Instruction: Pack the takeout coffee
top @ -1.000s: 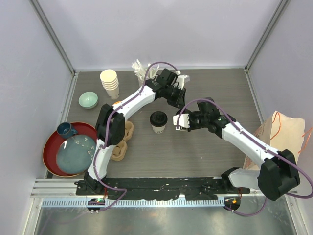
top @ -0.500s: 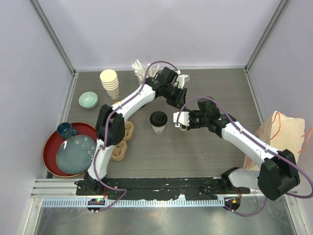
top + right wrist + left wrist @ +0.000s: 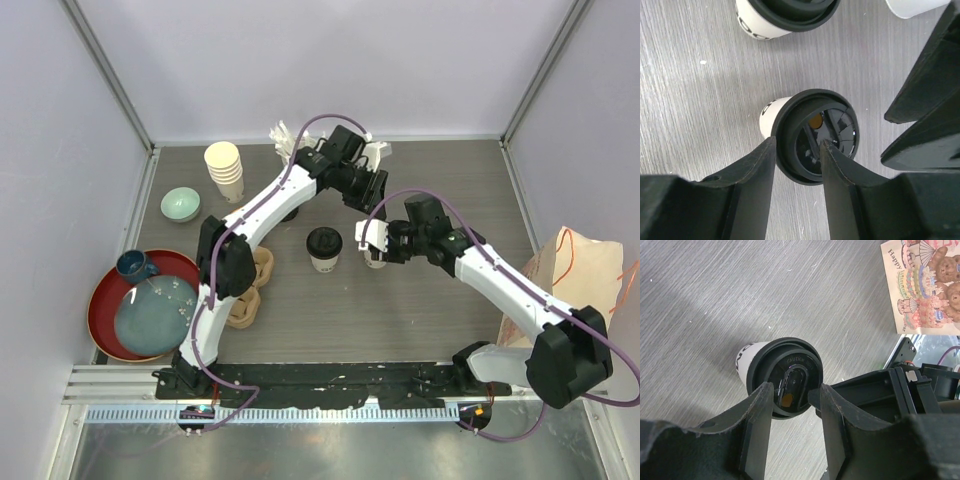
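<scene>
At the far left we saw a red tray (image 3: pixel 97 300) holding a blue plate (image 3: pixel 155 318) and a dark mug (image 3: pixel 133 264). Behind it sat a green bowl (image 3: pixel 181 204), and a stack of cream cups (image 3: pixel 224 168) stood further back. A brown cardboard holder (image 3: pixel 245 308) lay just right of the tray. Near the middle of the table (image 3: pixel 400 320) we found the left cup (image 3: pixel 324 248), capped in black and upright, standing alone. Just to its right, apart from it, stood the right cup (image 3: pixel 812 125), also capped and upright. The left gripper (image 3: pixel 791 388) hung on the far side of that right cup, its jaws partly spread with nothing between them. In its wrist view the lid showed beyond the fingertips. The right gripper (image 3: pixel 797 145) hovered over the same lid with its jaws parted to a middling gap, clamping nothing. We could not tell whether its fingers touched the lid. Both cups sat on the table, well apart from the paper bag (image 3: pixel 585 270) at the far right edge.
</scene>
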{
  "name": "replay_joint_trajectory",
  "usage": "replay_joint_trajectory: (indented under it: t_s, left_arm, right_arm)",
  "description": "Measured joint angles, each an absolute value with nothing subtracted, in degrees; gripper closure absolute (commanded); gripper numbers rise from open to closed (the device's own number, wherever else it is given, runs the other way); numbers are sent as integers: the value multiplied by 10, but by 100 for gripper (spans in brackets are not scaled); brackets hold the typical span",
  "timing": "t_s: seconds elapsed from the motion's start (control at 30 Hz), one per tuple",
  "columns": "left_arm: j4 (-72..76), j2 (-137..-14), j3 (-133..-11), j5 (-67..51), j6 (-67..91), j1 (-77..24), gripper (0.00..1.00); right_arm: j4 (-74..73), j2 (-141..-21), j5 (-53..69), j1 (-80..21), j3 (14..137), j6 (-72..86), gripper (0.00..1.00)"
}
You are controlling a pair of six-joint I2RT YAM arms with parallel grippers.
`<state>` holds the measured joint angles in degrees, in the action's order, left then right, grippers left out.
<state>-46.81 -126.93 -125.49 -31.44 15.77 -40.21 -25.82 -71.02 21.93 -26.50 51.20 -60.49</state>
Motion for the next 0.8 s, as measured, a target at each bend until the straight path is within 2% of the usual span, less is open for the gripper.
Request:
replay_joint_trajectory:
  t_s: [0.27, 0.4, 0.47, 0.5, 0.57, 0.8]
  left_arm:
    - [-481, -1270, -1275, -314, 157, -392, 49]
    - [-496, -1270, -1275, -314, 144, -377, 43]
    - [-508, -1269, -1275, -313, 129, -365, 39]
    - [-513, -1265, -1272, -311, 121, -358, 37]
    - [-519, -1247, -1250, -304, 102, -344, 35]
    - [-542, -1103, -1126, -279, 27, -295, 32]
  right_arm:
    - [-260, -710, 227, -265, 555, -575, 48]
    - [-242, -706, 229, -264, 568, -494, 47]
    - [-220, -700, 218, -265, 568, -414, 51]
    - [-209, -697, 206, -265, 568, -374, 55]
    - [-190, -693, 166, -272, 569, -282, 54]
    - [-200, -714, -41, -335, 579, -66, 44]
